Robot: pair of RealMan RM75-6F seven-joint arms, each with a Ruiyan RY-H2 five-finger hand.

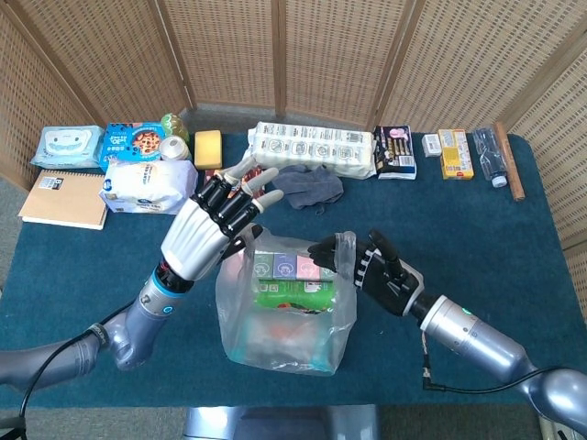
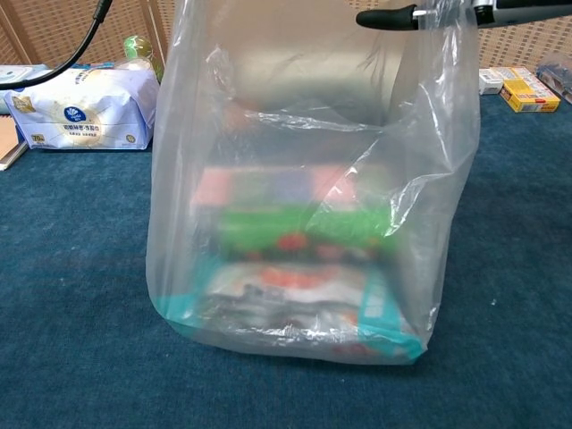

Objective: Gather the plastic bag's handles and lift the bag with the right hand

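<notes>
Standing at the centre of the head view, on the near part of a blue table (image 1: pixel 477 238), is a clear plastic bag (image 1: pixel 284 316) filled with stacked packets. Its base rests on the cloth, so it is not yet lifted. At the bag's right rim, the right hand (image 1: pixel 371 266) reaches in from the lower right, its dark fingers (image 1: pixel 323 247) hooked through the right handle (image 1: pixel 344 246), which drapes over them; the chest view shows a fingertip poking through the plastic at the top. At the bag's upper left, the left hand (image 1: pixel 206 234), fingers spread, holds up the left handle, which is hooked over its thumb.

To do this step well, the right hand likely needs to carry its handle across toward the left rim, catch the second handle, and clench on both before rising straight up, so the load hangs evenly.

Along the far edge lie a tissue pack (image 1: pixel 147 186), a grey cloth (image 1: pixel 307 186) and a notebook (image 1: pixel 62 198).
</notes>
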